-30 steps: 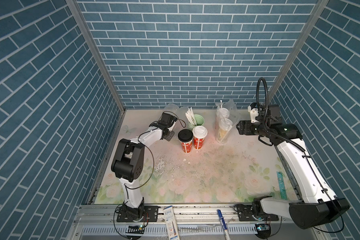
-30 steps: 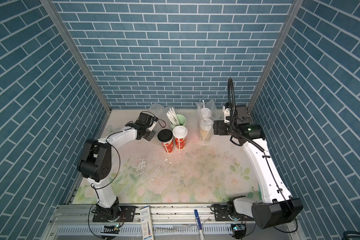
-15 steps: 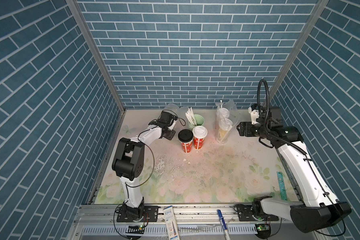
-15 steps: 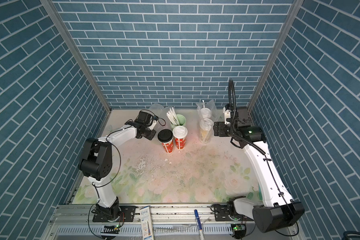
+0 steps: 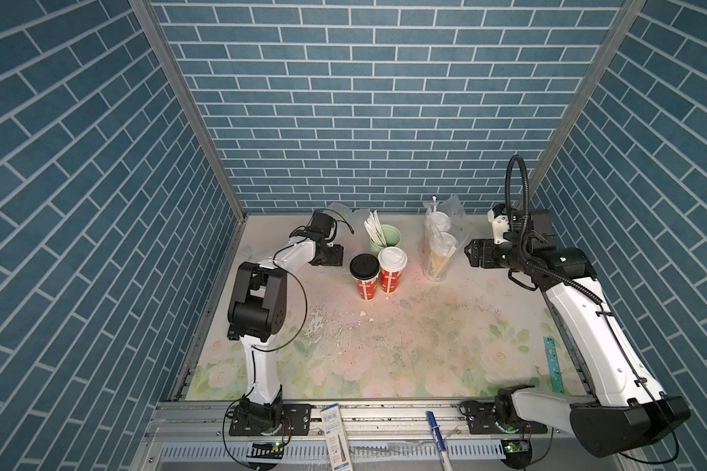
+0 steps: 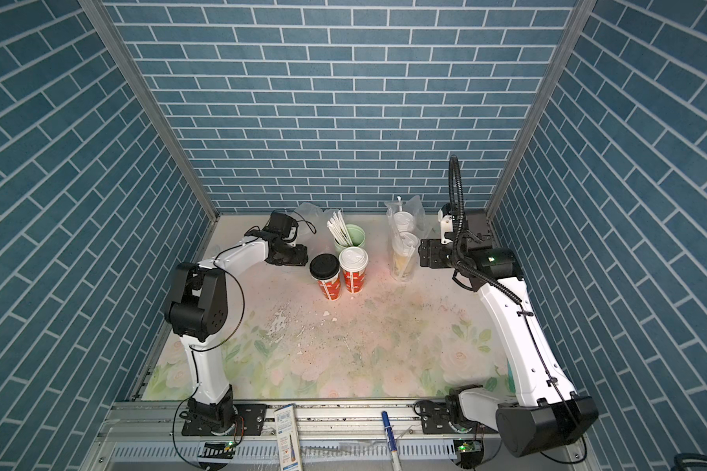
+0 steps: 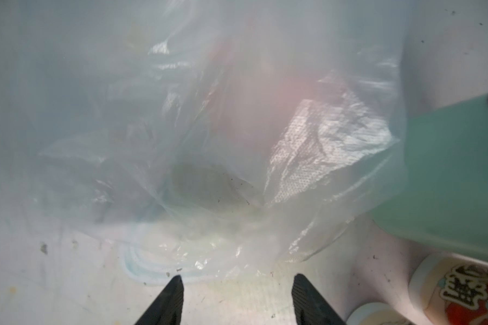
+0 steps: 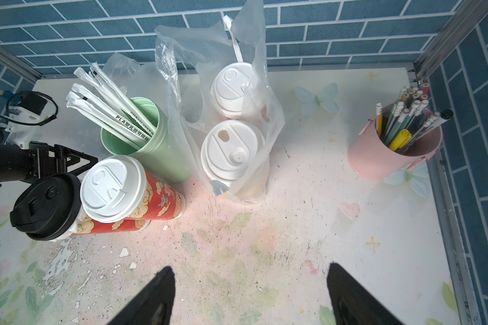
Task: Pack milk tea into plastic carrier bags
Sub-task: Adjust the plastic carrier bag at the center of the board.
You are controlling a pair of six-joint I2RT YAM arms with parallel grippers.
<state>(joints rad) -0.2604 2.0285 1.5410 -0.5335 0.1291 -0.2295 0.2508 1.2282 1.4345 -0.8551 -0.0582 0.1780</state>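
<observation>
Left claw was seen spread and empty before a loose bag, eleven o'clock on the desk, right claw spread, two o'clock.

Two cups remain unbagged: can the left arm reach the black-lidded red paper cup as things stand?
Probably yes: the black-lidded red paper cup stands unbagged beside the left gripper, nothing between them. Its open fingers face the transparent plastic bag.

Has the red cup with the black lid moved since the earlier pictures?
No. The black-lidded red cup stays put, equally near the green straw cup.
</observation>
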